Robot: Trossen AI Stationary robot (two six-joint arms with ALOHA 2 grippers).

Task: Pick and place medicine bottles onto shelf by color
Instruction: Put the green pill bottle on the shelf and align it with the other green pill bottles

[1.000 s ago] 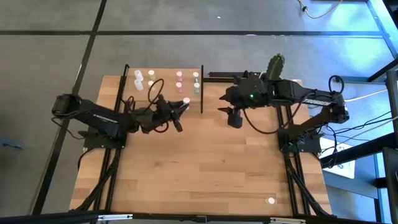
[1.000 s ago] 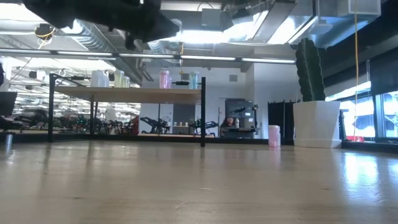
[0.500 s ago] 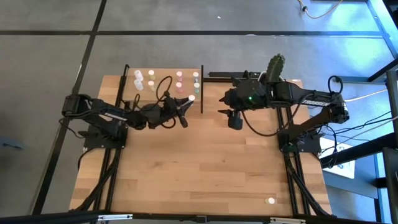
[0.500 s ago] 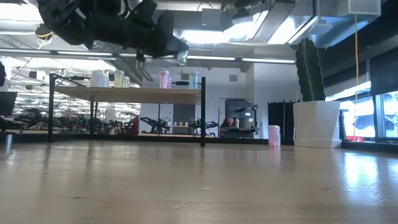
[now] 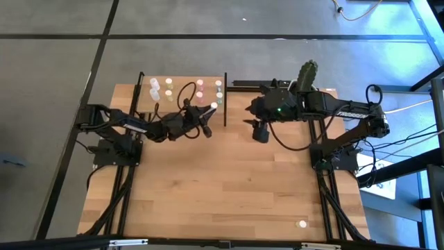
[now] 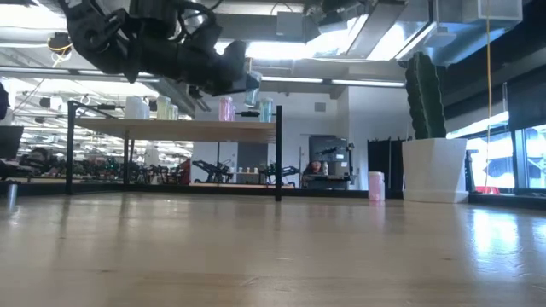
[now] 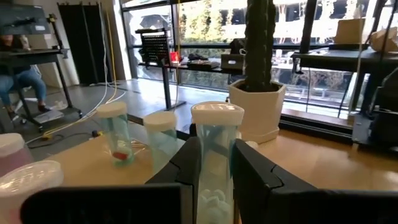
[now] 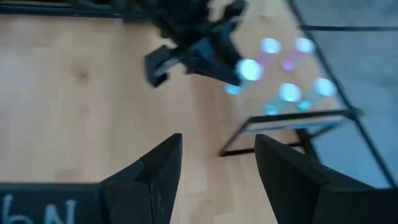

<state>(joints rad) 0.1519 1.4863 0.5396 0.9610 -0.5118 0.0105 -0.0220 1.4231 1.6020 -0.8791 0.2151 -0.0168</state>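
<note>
Most bottles already stand on the shelf [image 5: 182, 94]; the left gripper [image 7: 214, 163] pinches a pale green bottle [image 7: 216, 158] above it, the right gripper [image 8: 214, 163] spread beside it.

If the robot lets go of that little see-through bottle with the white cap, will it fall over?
Probably it tips easily: the small clear pale-green bottle with the white cap is tall and narrow. It looks stiff, since it keeps its shape between the left gripper fingers. It seems light, with only a few pills at its bottom.
</note>
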